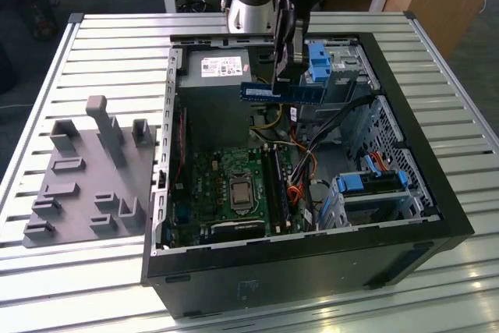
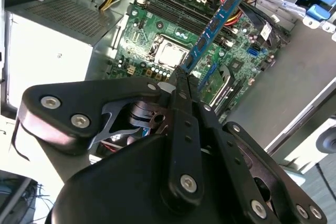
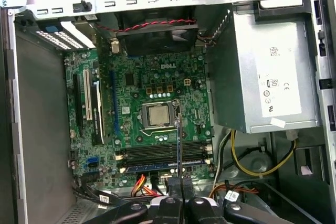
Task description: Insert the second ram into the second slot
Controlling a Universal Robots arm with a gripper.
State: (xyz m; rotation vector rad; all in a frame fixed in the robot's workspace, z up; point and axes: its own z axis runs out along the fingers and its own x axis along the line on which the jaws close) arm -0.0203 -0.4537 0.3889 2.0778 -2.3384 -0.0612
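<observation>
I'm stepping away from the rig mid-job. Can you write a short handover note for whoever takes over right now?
Gripper: shut on the second ram, which is held level in the air above the open computer case.
Slots: the memory slots are on the motherboard beside the processor socket. In the first wrist view the ram is seen edge-on, crosswise to them.
Done: the ram is gripped and is over the case.
Left: the ram touches no slot and is not inserted.

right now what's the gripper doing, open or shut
Gripper: shut on the second ram, held in the air over the open computer case.
</observation>
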